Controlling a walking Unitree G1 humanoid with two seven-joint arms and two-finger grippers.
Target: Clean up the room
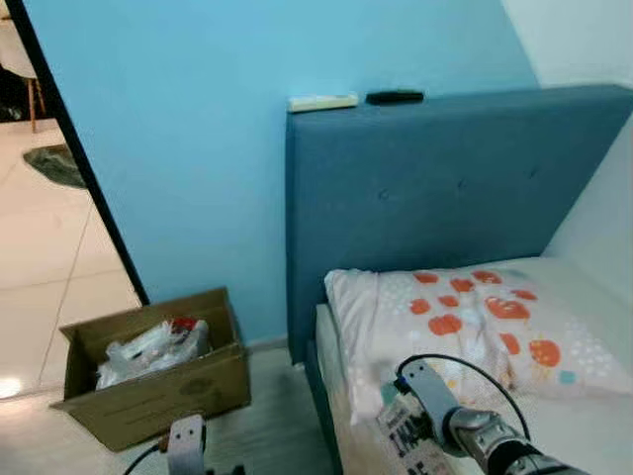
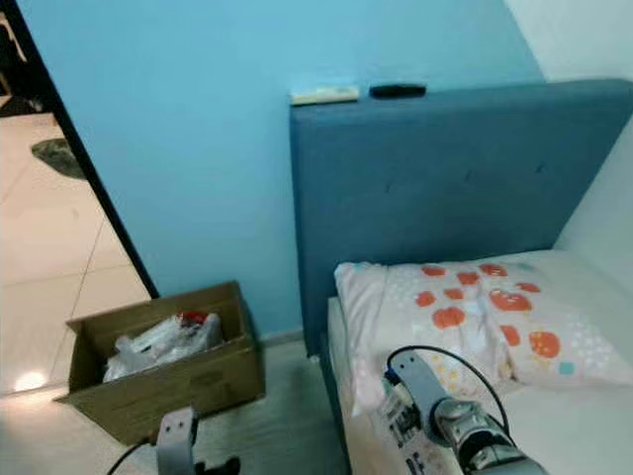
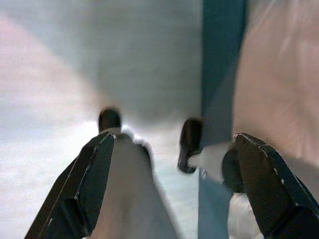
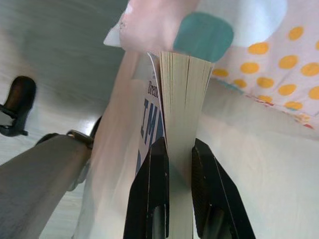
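Observation:
My right gripper (image 4: 178,154) is shut on a thick paperback book (image 4: 182,89), its page edges showing between the two black fingers (image 4: 154,184). In the eye views the book (image 1: 406,435) is held low over the bed's near corner, just below the spotted pillow (image 1: 475,322). The left arm (image 1: 185,440) hangs low over the floor beside the bed. Its gripper (image 3: 174,164) is open with nothing between the fingers. A cardboard box (image 1: 148,371) with crumpled bags inside stands on the floor to the left.
The blue headboard (image 1: 445,188) rises behind the pillow, with a white remote (image 1: 322,101) and a black remote (image 1: 395,96) on top. The blue wall stands behind. A doorway to a tiled room opens at far left. The mattress (image 1: 593,426) stretches to the right.

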